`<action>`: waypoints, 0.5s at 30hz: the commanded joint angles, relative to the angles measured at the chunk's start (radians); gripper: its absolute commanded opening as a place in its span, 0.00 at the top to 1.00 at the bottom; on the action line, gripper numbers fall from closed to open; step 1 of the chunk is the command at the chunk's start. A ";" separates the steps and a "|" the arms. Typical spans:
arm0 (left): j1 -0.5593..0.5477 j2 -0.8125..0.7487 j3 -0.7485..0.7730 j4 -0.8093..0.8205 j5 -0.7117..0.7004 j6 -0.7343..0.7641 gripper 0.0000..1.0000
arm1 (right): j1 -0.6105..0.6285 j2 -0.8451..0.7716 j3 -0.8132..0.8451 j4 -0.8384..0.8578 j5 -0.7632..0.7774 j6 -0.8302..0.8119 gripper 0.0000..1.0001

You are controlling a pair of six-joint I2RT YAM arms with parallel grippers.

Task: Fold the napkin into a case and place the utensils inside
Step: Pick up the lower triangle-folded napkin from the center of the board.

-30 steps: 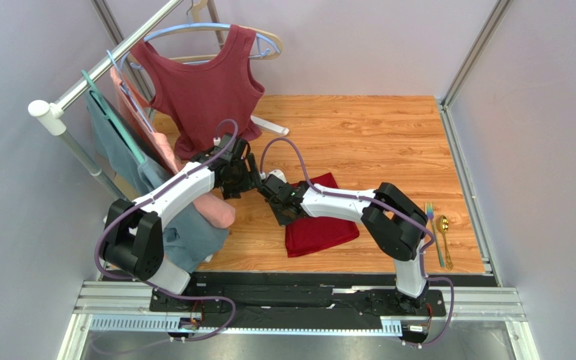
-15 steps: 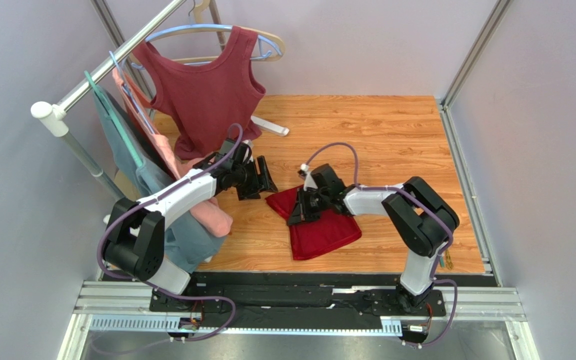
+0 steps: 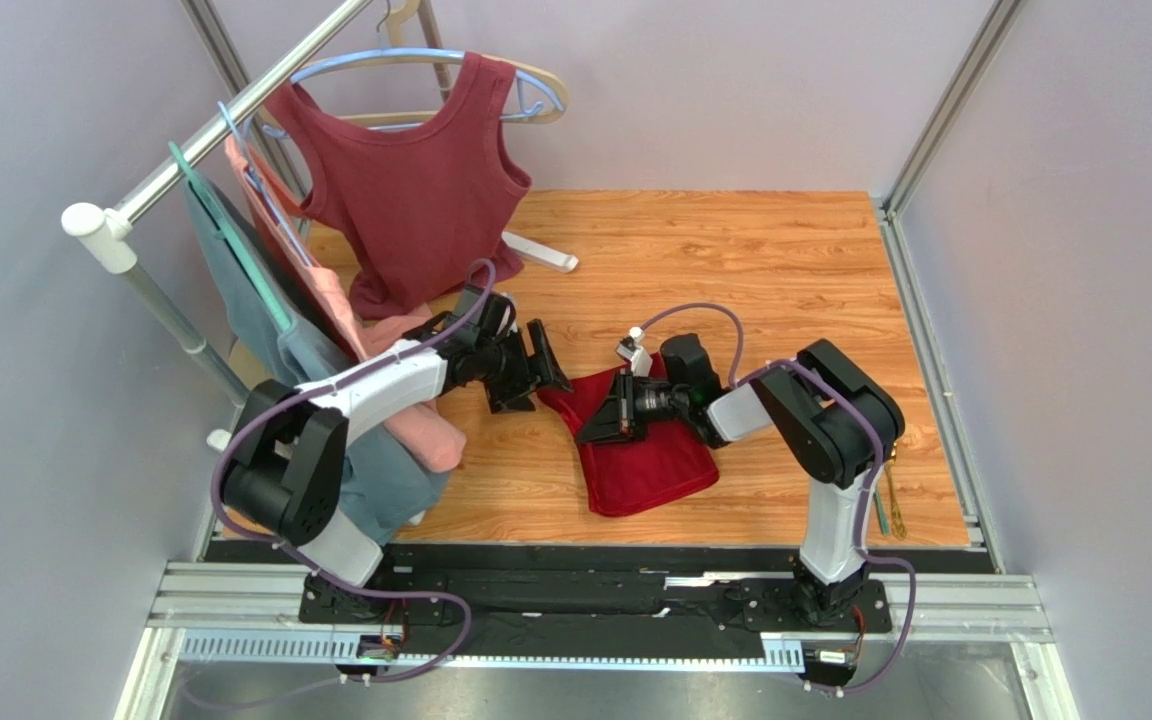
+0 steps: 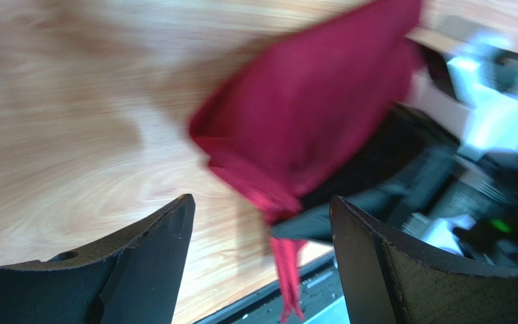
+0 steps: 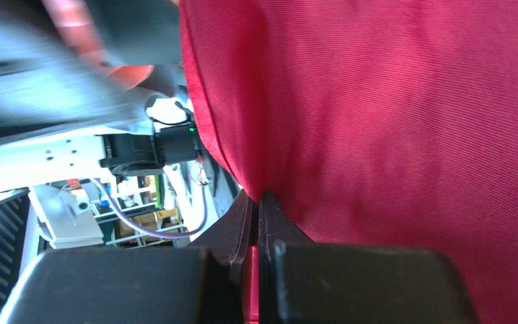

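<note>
So the right jaws were pressed together on an edge of the napkin, pinching it and holding its left part up off the bench, while the rest lay flat near the front edge. The left jaws were spread wide with nothing in them, just beside the raised corner. My worry: the cloth looked thin and slick (only a sliver sat in that pinch), so a tug could pull it free, or the left side could grab two layers. The utensils sat well apart at the right edge, half hidden.
</note>
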 commanded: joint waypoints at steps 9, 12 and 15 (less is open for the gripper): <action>-0.002 0.178 0.164 -0.104 -0.064 -0.039 0.18 | -0.021 0.010 -0.004 0.128 -0.059 0.033 1.00; -0.005 0.190 0.173 -0.081 -0.056 -0.045 0.17 | -0.019 0.016 -0.001 0.119 -0.057 0.021 1.00; -0.005 0.199 0.184 -0.074 -0.064 -0.046 0.19 | -0.021 0.017 -0.003 0.100 -0.054 0.007 1.00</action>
